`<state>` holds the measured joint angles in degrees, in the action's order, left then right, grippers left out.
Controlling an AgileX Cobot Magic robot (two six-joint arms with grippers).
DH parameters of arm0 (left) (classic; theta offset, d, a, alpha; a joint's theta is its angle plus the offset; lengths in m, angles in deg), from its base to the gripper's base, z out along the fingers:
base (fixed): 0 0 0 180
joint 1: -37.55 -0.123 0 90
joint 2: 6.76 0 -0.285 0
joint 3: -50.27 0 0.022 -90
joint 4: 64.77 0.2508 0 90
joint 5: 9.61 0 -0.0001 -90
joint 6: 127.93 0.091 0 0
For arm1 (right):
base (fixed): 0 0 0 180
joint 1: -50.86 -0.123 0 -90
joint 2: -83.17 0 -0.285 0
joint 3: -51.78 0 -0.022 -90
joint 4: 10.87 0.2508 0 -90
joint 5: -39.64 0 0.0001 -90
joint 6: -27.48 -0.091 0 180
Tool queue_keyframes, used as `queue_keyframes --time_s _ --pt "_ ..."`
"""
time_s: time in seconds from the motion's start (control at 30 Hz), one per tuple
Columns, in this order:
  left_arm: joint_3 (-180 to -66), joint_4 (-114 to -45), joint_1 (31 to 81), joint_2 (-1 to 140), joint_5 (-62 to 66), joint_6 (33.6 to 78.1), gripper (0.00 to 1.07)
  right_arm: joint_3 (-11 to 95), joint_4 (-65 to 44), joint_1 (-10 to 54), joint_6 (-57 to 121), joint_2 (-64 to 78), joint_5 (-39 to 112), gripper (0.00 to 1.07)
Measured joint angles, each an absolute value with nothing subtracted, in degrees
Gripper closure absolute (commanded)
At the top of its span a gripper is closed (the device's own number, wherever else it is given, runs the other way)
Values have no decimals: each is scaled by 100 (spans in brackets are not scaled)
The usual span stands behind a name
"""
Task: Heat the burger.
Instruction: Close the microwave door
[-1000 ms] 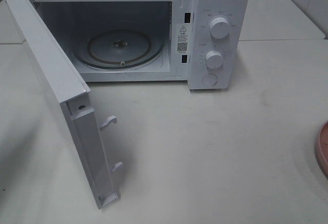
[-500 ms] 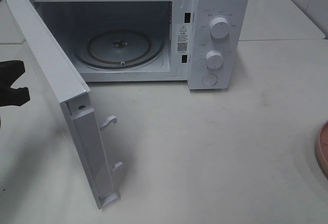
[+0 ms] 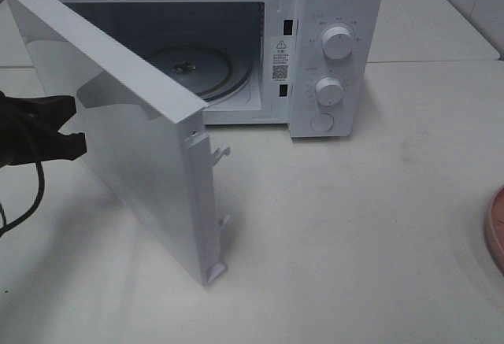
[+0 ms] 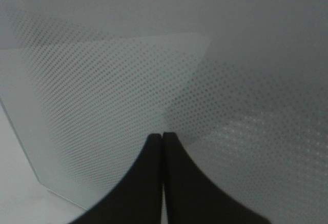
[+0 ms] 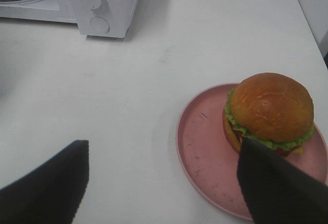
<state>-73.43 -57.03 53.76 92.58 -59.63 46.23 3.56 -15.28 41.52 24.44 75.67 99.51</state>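
The burger (image 5: 269, 108) sits on a round pink plate (image 5: 205, 152) on the white table, seen only in the right wrist view. My right gripper (image 5: 164, 183) hovers open above the table, one finger beside the burger, touching nothing. The white microwave (image 3: 331, 45) stands at the back with its door (image 3: 134, 155) swung partway out. My left gripper (image 3: 67, 123) is shut, holds nothing, and its tips (image 4: 163, 137) press against the door's dotted outer face (image 4: 205, 70).
A glass turntable (image 3: 213, 64) lies inside the microwave cavity, half hidden by the door. Only the plate's rim (image 3: 496, 230) shows at the right edge of the exterior view. Bare white table spreads in front of the microwave.
The left gripper has come in from the left against the door. The door has swung from wide open to roughly halfway shut. The right gripper has stayed put.
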Motion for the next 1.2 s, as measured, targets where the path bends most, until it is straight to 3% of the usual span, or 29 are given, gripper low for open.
queue_keyframes --time_s 0.3,0.37,0.57,0.83,1.2 --pt "-7635 -6603 5915 9510 -5958 5024 107 356 -1528 4152 2444 7567 9951 31" --pt "-7876 -7159 6270 9653 -5940 5345 107 356 -1528 4152 2444 7567 9951 31" --pt "-8300 -7955 6711 9934 -5774 5849 107 356 -1528 4152 2444 7567 9951 31" --pt "-8827 -8368 6986 10198 -5562 6049 107 356 -1528 4152 2444 7567 9951 31" --pt "-9961 -9605 7370 10725 -5075 6909 107 356 -1528 4152 2444 7567 9951 31"
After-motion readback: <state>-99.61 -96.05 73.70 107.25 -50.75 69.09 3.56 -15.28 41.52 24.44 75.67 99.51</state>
